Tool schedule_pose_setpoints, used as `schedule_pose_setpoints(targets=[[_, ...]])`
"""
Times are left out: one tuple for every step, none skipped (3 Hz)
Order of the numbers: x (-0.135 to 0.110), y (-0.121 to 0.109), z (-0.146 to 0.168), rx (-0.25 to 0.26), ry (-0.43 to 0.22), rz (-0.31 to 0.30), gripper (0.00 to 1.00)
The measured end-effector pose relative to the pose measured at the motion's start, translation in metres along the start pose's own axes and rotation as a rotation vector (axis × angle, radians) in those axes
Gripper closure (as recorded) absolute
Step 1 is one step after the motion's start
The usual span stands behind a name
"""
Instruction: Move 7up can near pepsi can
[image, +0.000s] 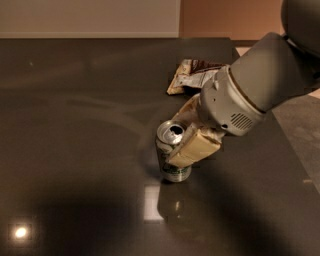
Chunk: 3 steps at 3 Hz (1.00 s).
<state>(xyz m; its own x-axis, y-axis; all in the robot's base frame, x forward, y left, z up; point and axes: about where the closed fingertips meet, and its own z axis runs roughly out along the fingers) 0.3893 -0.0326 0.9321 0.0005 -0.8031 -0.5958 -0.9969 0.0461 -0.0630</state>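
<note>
The 7up can (169, 150) is silvery with green markings and an open silver top. It stands upright near the middle of the dark table (75, 125). My gripper (182, 137) is shut on the can, with one tan finger (192, 147) across its right side and the other behind it. The pepsi can is out of view.
A crumpled snack bag (192, 75) lies behind the arm, toward the table's far right. The table's right edge (295, 165) runs close to the arm, with grey floor beyond. A lamp reflection (20, 231) shows at the lower left.
</note>
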Motion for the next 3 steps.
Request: schedule_pose_setpoints(targets=[[0.023,-0.016,-0.021,0.095,0.023,0.100,1.00],[0.043,-0.027,-0.033,0.154,0.022,0.180,1.00],[0.062,-0.037,-0.039,0.193,0.006,0.253,1.00]])
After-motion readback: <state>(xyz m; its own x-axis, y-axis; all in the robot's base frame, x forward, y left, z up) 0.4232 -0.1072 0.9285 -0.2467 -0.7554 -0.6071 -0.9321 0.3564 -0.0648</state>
